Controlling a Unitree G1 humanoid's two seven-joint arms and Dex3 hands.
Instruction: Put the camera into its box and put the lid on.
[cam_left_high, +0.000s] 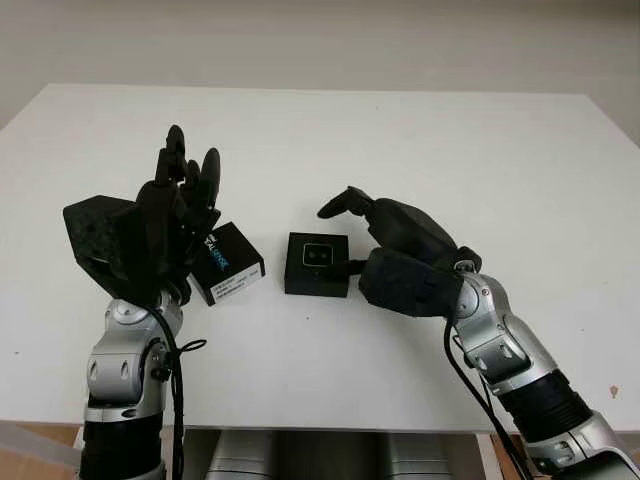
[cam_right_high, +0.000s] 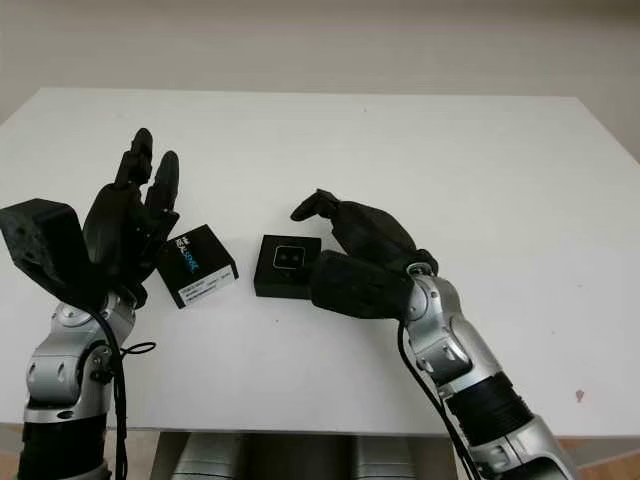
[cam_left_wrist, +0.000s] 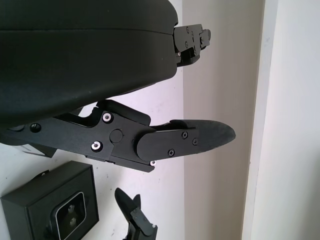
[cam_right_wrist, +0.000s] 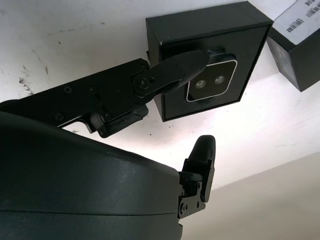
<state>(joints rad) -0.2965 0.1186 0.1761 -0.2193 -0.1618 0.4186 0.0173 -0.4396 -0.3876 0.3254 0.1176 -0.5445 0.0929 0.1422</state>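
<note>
A small black box sits open at the table's middle with the camera lying inside it, two lenses facing up. The box lid, black with a white label, lies tilted just left of the box. My right hand is open at the box's right side; one of its fingers reaches over the box edge to the camera. My left hand is open and raised, fingers pointing forward, above the lid's left end without touching it.
The white table stretches wide behind and to the right of the box. Its front edge runs close under both forearms. A pale wall stands beyond the far edge.
</note>
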